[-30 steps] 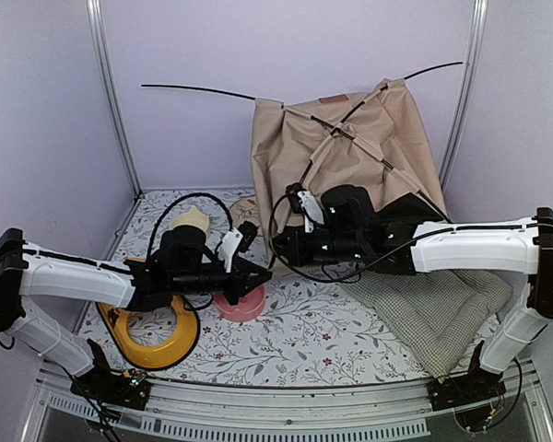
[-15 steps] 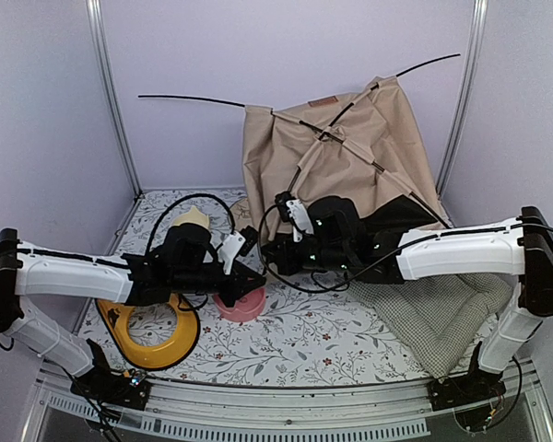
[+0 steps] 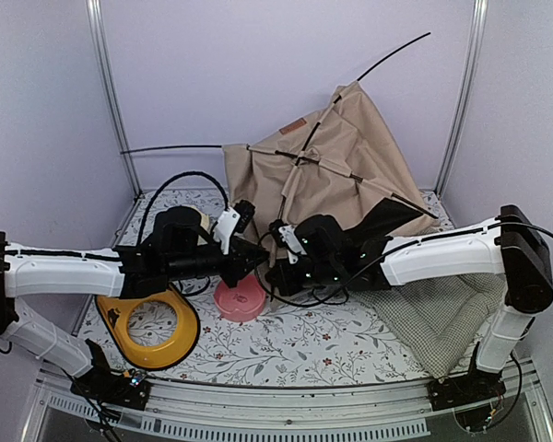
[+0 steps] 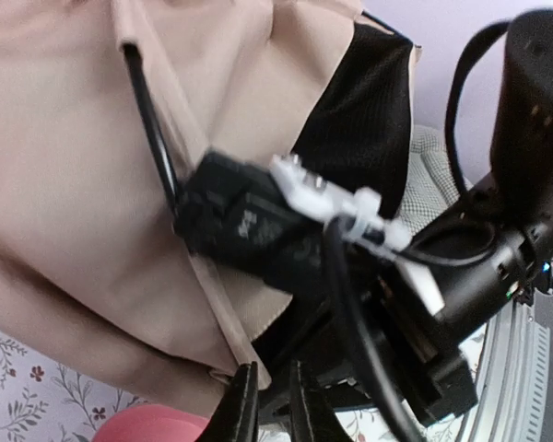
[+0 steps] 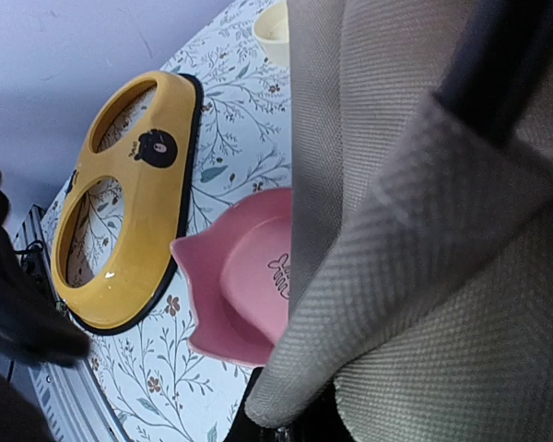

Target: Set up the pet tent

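- the pet tent stands half-raised and tilted at the back middle of the table, whose top has a floral print. its beige woven cloth hangs in slack folds and creases.
- thin black poles cross the cloth in narrow sleeves. their bare ends stick out in shallow curves to the upper right and to the left.
- a small orange-brown label sits near the tent's top edge, and a black mesh-like lining shows at its opening.
- the right gripper is clenched on a fold of the tent's lower hem. the coarse weave is plain in its wrist view.
- the left gripper has its slim fingers narrowly parted at a corner of the hem. i cannot tell whether they pinch it.
- a glossy pink bowl with a pointed corner on its rim lies just below both grippers.
- a smooth yellow feeder with two round holes lies beside the bowl.
- a green-checked quilted cushion lies flat at the right.
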`<move>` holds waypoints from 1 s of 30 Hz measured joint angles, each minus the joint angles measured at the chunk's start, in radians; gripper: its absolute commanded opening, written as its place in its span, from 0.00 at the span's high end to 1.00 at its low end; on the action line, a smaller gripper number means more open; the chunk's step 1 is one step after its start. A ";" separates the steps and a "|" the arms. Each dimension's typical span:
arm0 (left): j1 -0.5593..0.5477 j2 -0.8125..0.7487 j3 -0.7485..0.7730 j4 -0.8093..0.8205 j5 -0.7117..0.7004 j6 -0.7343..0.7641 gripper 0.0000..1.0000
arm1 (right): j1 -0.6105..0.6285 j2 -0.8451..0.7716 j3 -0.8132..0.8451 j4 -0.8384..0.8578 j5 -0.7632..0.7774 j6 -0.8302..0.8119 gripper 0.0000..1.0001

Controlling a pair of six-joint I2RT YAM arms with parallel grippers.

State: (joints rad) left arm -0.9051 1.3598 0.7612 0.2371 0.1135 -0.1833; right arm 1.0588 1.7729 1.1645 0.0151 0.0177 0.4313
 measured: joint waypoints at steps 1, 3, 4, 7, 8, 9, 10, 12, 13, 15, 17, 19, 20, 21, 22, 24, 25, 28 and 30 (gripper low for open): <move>0.000 -0.008 0.003 0.014 -0.008 0.000 0.84 | -0.002 0.006 -0.002 -0.011 -0.011 0.003 1.00; 0.000 -0.019 0.004 0.027 -0.027 -0.001 0.79 | -0.005 0.008 -0.006 -0.023 -0.031 0.014 1.00; 0.001 -0.021 0.004 0.029 -0.042 -0.005 0.76 | -0.006 0.008 -0.007 -0.030 -0.040 0.021 1.00; 0.003 -0.025 0.002 0.031 -0.070 -0.010 0.68 | -0.009 0.008 -0.007 -0.034 -0.056 0.029 0.92; 0.006 -0.027 0.002 0.031 -0.078 -0.016 0.67 | -0.009 0.008 -0.007 -0.034 -0.058 0.029 0.87; 0.008 -0.028 0.002 0.031 -0.086 -0.025 0.67 | -0.010 0.008 -0.007 -0.034 -0.060 0.029 0.80; 0.011 -0.030 0.003 0.027 -0.097 -0.034 0.66 | -0.011 0.007 -0.007 -0.034 -0.063 0.028 0.72; 0.017 -0.030 0.015 0.010 -0.113 -0.051 0.64 | -0.012 0.006 -0.007 -0.032 -0.068 0.023 0.59; 0.020 -0.029 0.026 -0.001 -0.124 -0.059 0.63 | -0.012 0.002 -0.006 -0.033 -0.069 0.013 0.52; 0.024 -0.029 0.059 -0.025 -0.138 -0.078 0.61 | -0.013 -0.008 -0.006 -0.036 -0.071 0.010 0.40; 0.025 -0.023 0.098 -0.039 -0.150 -0.095 0.61 | -0.013 -0.033 -0.006 -0.039 -0.072 0.005 0.29; 0.026 -0.015 0.130 -0.051 -0.153 -0.106 0.60 | -0.013 -0.065 -0.006 -0.045 -0.068 -0.005 0.22; 0.026 -0.011 0.142 -0.058 -0.154 -0.109 0.60 | -0.013 -0.078 -0.006 -0.048 -0.065 -0.001 0.19; 0.027 -0.003 0.156 -0.069 -0.156 -0.113 0.60 | -0.013 -0.097 -0.006 -0.055 -0.058 -0.007 0.17; 0.028 0.004 0.167 -0.081 -0.157 -0.117 0.60 | -0.013 -0.117 -0.006 -0.063 -0.053 -0.007 0.15; 0.032 0.026 0.187 -0.108 -0.156 -0.125 0.58 | -0.016 -0.157 -0.006 -0.086 -0.040 -0.010 0.12; 0.035 0.039 0.195 -0.123 -0.156 -0.129 0.58 | -0.019 -0.174 -0.006 -0.096 -0.033 -0.011 0.12; 0.043 0.083 0.225 -0.173 -0.146 -0.143 0.58 | -0.053 -0.237 -0.007 -0.136 -0.024 -0.013 0.11; 0.047 0.133 0.262 -0.206 -0.140 -0.148 0.57 | -0.110 -0.282 -0.007 -0.156 -0.030 -0.013 0.11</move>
State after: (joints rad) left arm -0.8585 1.4925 1.0237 0.0311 -0.0261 -0.3309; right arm 0.9489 1.4910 1.1572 -0.1413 -0.0120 0.4179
